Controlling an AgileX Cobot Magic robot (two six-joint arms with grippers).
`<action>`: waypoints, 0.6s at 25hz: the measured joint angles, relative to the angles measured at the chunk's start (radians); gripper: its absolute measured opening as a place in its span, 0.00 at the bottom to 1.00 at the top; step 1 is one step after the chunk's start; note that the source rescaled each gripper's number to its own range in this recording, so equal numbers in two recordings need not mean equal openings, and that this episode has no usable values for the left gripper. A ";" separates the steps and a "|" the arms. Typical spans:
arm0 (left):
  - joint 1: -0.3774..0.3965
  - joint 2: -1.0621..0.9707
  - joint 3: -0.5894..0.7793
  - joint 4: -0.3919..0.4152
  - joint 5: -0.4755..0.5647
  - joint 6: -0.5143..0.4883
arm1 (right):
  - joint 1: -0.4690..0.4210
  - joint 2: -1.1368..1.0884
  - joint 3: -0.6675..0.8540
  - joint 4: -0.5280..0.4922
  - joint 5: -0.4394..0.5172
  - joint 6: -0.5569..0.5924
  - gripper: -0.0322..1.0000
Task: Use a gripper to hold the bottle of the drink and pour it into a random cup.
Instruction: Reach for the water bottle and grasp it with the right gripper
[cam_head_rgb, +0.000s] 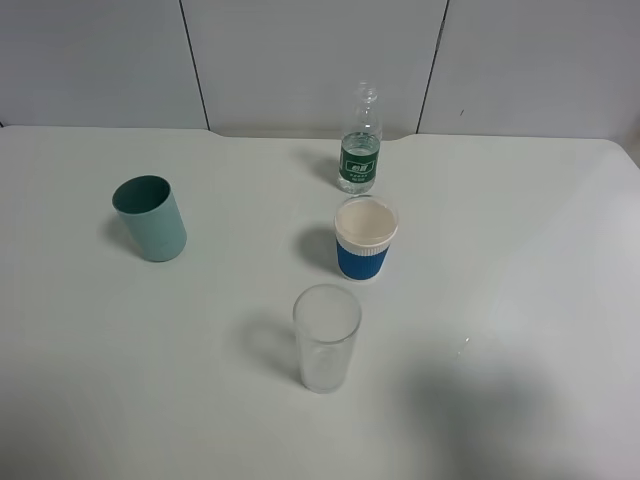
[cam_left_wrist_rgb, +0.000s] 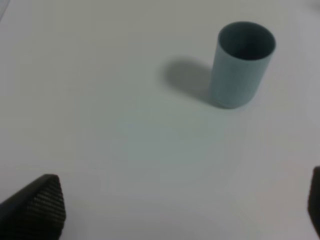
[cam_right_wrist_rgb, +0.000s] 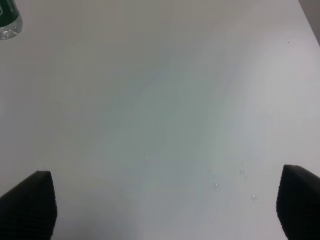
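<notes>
The bottle of the drink (cam_head_rgb: 360, 142), clear plastic with a dark green label, stands upright at the back of the white table; its base also shows at a corner of the right wrist view (cam_right_wrist_rgb: 7, 21). Just in front of it stands the cup (cam_head_rgb: 365, 238), blue below a wide white rim band, its inside pale. Neither arm shows in the exterior high view. My right gripper (cam_right_wrist_rgb: 167, 207) hovers open over bare table, far from the bottle. My left gripper (cam_left_wrist_rgb: 182, 207) is open too, nothing between its fingers, with a teal-green cup (cam_left_wrist_rgb: 242, 64) ahead of it.
The teal-green cup (cam_head_rgb: 150, 217) stands at the left of the table (cam_head_rgb: 520, 300). A tall clear glass tumbler (cam_head_rgb: 326, 338) stands in front of the blue cup. A few water droplets (cam_right_wrist_rgb: 235, 185) lie on the table near the right gripper. White wall panels close the back.
</notes>
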 joint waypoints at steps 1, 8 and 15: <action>0.000 0.000 0.000 0.000 0.000 0.000 | 0.000 0.000 0.000 0.000 0.000 0.000 1.00; 0.000 0.000 0.000 0.000 0.000 0.000 | 0.000 0.000 0.000 0.000 0.000 0.000 1.00; 0.000 0.000 0.000 0.000 0.000 0.000 | 0.000 0.000 0.000 0.000 0.000 0.000 1.00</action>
